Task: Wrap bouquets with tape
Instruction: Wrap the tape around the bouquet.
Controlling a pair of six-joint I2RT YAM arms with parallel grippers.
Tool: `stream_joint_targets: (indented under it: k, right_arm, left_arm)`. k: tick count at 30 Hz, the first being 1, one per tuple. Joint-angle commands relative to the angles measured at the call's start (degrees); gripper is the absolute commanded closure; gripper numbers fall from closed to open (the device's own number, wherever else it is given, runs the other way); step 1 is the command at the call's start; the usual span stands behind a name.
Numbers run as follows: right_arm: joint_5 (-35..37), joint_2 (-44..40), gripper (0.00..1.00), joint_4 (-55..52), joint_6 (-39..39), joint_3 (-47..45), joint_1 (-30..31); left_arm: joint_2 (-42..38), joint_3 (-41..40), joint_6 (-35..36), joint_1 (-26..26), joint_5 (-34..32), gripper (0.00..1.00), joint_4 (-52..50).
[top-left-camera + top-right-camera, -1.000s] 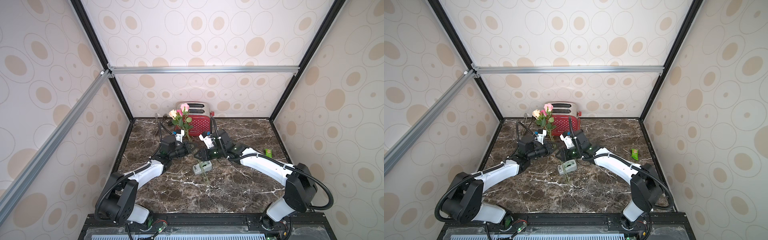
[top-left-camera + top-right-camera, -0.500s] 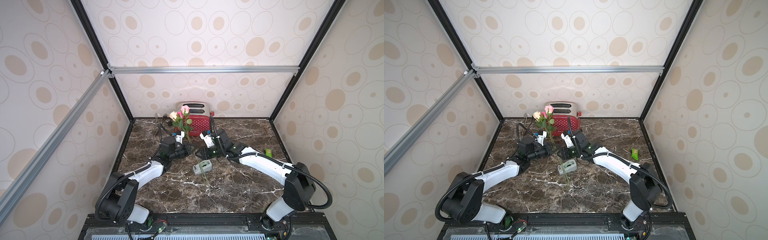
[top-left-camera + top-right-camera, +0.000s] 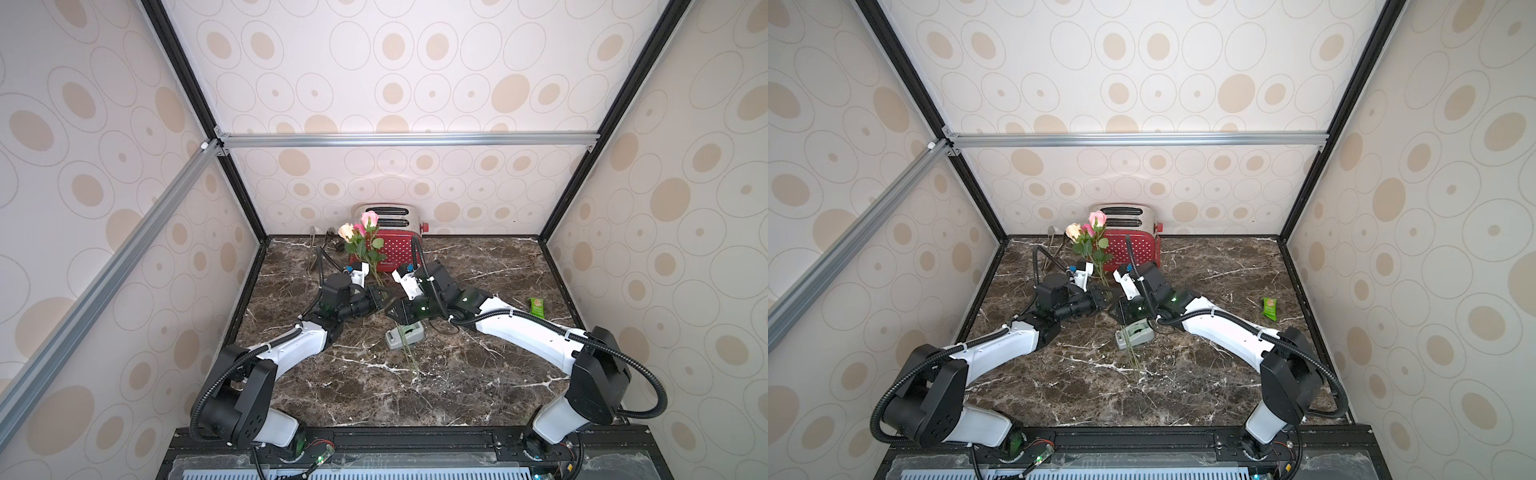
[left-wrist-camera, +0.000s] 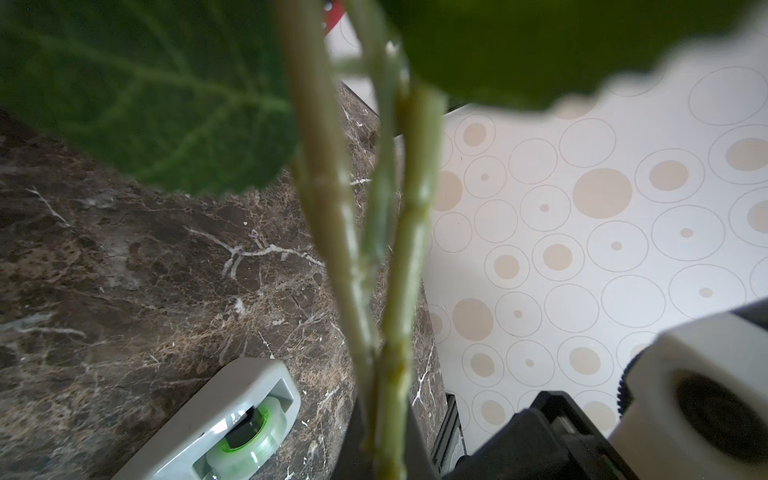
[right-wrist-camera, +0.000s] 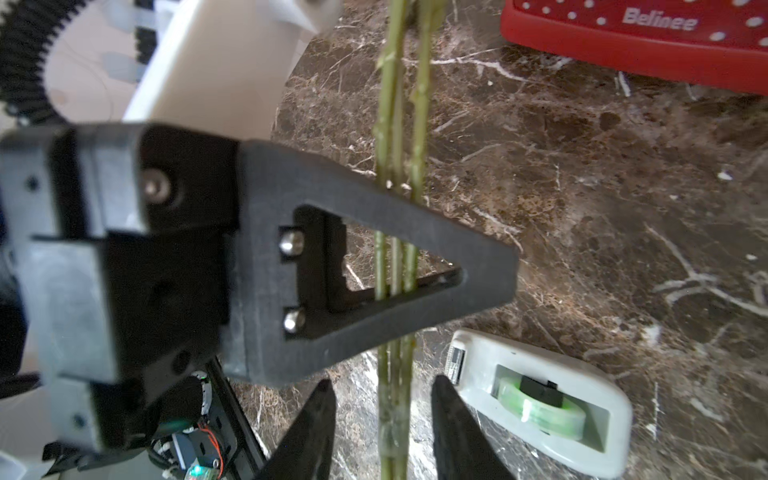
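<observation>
Left fingers: my left fingers are clamped shut on the three stems and hold them bunched together.
Right fingers: my right fingers stand partly apart, one on each side of the same stems, further toward the cut ends than the left grip. I see a gap on both sides, so they hold nothing.
Just changed: very little. My right arm has edged a shade closer to the left one, and neither pair of fingers has opened or closed.
Meaning for the task: I judge the bunch gathered and steady and already taped. I see a band of clear tape round the stems, between my right fingers.
Bouquet: the roses are held up off the desk, tilted, in front of the red toaster. The stem ends run down past the dispenser toward the desk.
Tape: the tape dispenser sits on the desk just beside the stems and near my right fingers. Its pale green roll is in place and nothing touches it.
Against the earlier frames: the roses, the dispenser and the green packet lie where they were, and the left grip has stayed shut.
Next, as I judge it: my right fingers need to stay at the stems and press the tape there.
</observation>
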Motion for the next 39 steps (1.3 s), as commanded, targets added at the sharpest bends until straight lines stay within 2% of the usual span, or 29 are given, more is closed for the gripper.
stream_joint_targets:
  k: [1,8,21,25,27,30,33,36,39]
  right_arm:
    - [4.6,-1.9,0.56,-1.6,-0.3,0.5,0.2]
    - [0.7,-2.3,0.59,0.1,-0.3,0.6,0.3]
    - [-9.3,3.6,0.62,2.5,3.2,2.0,0.2]
    - [-15.7,2.9,0.80,11.2,6.7,-0.9,-0.7]
    - [-16.5,2.4,0.83,13.5,8.2,-1.9,-1.3]
    - [-16.6,2.5,0.75,11.9,7.5,-1.6,-1.9]
    - [-15.9,2.6,0.57,9.7,6.5,-1.9,-2.6]
    - [-14.2,1.4,0.44,8.8,5.9,-3.3,-3.6]
    - [-11.6,0.1,0.40,6.9,4.7,-4.4,-5.0]
  left_arm:
    - [-1.1,0.1,0.1,0.3,-0.1,1.00,0.7]
    - [-0.8,0.1,0.0,0.3,0.0,1.00,0.7]
    - [-1.4,-0.3,-1.3,0.3,1.6,1.00,4.4]
    - [-1.1,-0.5,-0.8,0.3,1.9,1.00,3.9]
    - [-0.9,-0.3,-0.2,0.4,1.9,1.00,3.0]
    - [-0.6,0.4,1.2,0.9,2.0,1.00,0.7]
    - [-0.5,1.7,3.9,2.1,2.1,1.00,-4.3]
    - [-0.9,3.2,9.0,4.7,2.0,1.00,-13.8]
    - [-1.4,4.7,15.1,7.9,-0.1,1.00,-25.7]
